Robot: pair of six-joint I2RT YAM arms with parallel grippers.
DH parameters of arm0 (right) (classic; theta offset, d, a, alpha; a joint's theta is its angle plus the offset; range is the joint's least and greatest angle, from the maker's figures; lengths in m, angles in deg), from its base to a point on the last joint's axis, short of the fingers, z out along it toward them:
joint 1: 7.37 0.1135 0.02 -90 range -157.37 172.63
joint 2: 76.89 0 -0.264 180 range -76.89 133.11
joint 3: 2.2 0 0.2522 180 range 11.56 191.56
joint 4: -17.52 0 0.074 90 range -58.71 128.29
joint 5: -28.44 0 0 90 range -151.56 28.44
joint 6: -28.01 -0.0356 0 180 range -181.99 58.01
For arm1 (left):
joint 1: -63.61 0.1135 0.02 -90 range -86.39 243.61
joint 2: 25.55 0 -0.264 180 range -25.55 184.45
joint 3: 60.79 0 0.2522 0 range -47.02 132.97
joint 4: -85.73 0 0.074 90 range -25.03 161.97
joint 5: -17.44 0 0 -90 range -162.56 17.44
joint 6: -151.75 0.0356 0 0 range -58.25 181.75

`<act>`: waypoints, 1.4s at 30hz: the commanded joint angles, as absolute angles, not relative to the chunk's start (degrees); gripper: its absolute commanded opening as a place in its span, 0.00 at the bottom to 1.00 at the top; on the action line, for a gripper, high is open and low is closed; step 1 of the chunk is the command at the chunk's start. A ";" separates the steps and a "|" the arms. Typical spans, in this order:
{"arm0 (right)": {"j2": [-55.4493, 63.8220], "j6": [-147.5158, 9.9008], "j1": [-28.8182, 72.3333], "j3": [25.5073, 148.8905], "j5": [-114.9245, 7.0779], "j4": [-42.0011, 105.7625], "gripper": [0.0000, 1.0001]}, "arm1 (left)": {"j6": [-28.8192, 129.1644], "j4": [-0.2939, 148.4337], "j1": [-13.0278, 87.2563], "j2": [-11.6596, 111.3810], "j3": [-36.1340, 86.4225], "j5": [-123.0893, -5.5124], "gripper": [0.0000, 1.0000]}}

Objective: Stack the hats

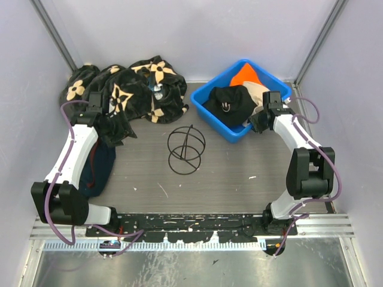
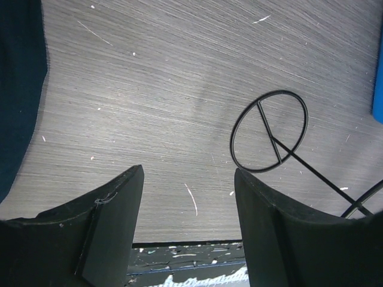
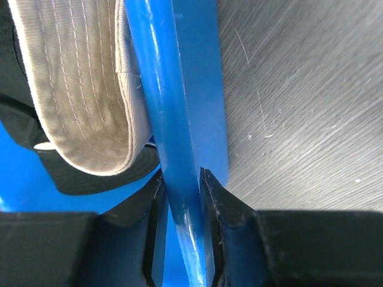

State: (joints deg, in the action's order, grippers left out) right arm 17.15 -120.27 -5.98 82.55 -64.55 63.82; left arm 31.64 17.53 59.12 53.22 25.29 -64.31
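Observation:
Three hats lie in a blue bin [image 1: 206,97] at the back right: a black hat [image 1: 230,103] in front, an orange hat [image 1: 246,75] behind it and a beige hat [image 1: 258,92] to the right. My right gripper [image 1: 258,122] is at the bin's near right wall. The right wrist view shows the right gripper [image 3: 181,191] shut on the bin's blue rim [image 3: 161,89], with the beige hat [image 3: 78,78] and the black hat [image 3: 90,176] just inside. My left gripper [image 2: 188,185] stands open over bare table at the left, holding nothing.
A black wire stand [image 1: 185,149] sits mid-table, also seen in the left wrist view [image 2: 269,131]. A black cloth with tan flowers [image 1: 131,86] is heaped at the back left. A dark navy garment [image 1: 99,170] lies under the left arm.

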 commanded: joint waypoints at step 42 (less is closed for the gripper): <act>14.67 -130.93 -1.04 92.45 -65.98 53.96 0.71 | 27.73 30.34 59.31 49.27 22.14 -55.55 0.67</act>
State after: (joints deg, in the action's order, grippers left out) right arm 17.32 -135.88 -0.85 89.30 -66.86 50.05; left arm 30.33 23.67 59.12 51.27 24.17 -59.92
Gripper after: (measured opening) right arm 0.709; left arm 0.670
